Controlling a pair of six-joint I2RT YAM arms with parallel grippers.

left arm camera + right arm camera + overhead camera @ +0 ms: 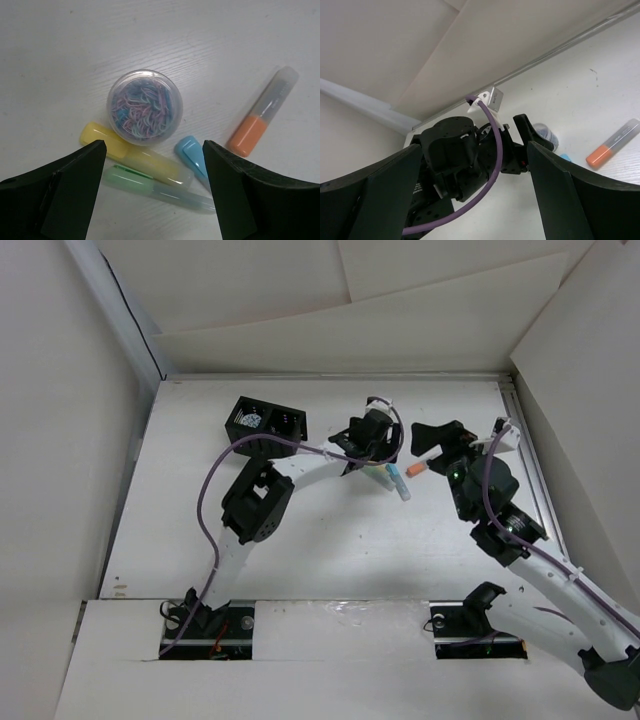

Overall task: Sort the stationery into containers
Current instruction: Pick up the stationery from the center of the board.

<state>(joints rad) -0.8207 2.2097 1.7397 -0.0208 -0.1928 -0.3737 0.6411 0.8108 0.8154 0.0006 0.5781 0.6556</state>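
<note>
The left gripper (154, 150) hangs over a small cluster of stationery on the white table (350, 560), its two black fingers spread wide with nothing between them. Seen from the left wrist, a clear round jar (144, 106) full of coloured paper clips stands just ahead of the fingers. A yellow stick (135, 155) lies against the near side of the jar, and a pale green stick (150, 186) lies alongside the yellow one, touching it. A light blue stick (191, 155) lies just right of the jar with its end close to the yellow one. An orange stick (262, 112) with a clear cap lies apart from the rest, further right and tilted. The right gripper (472, 152) is also open, its fingers wide and holding nothing. It sits near the cluster on the right side and points towards the left arm's wrist, where a purple cable (492, 165) loops across. The black organizer box (265, 422) stands towards the far left of the table, well apart from the sticks and the jar. Something pale lies in one of its compartments, too small to make out. From above, the orange stick and the blue stick show between the two grippers; the left gripper hides the jar and part of the yellow stick.
</note>
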